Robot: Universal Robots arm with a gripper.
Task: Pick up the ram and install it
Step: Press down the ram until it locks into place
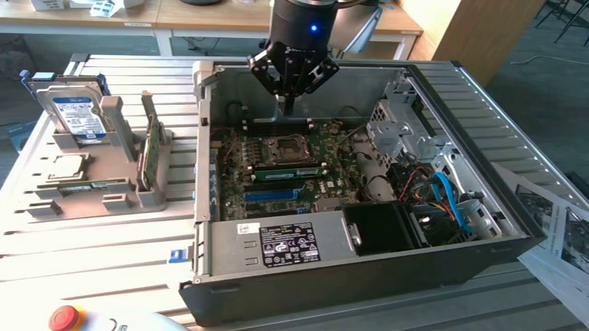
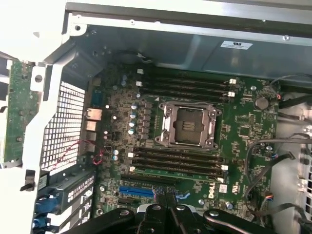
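Item: the ram (image 1: 288, 172) (image 2: 178, 170), a long green stick. We find it lying along the nearer bank of slots on the motherboard (image 1: 276, 196) (image 2: 243, 141), just at 6 o'clock of the open CPU socket (image 1: 278, 148) (image 2: 187, 126) in the exterior view. We cannot tell whether it is fully seated

Tool: gripper (image 1: 287, 109) (image 2: 167, 202), fingers pressed together with nothing between them. In the exterior view we see it hanging above the board at 12 o'clock of the socket, clear of the ram and touching nothing

Enclosure: open computer case (image 1: 368, 276) on a slatted metal table (image 1: 92, 255), with the grey power supply (image 1: 285, 245) at 6 o'clock of the ram

Fixture: grey holder (image 1: 129, 186) outside the case, at 9 o'clock of the ram. In it we count a second green board (image 1: 147, 162) (image 2: 14, 107) standing on edge, a hard drive (image 1: 76, 114) upright at its far end, and a square metal chip (image 1: 69, 165) lying flat
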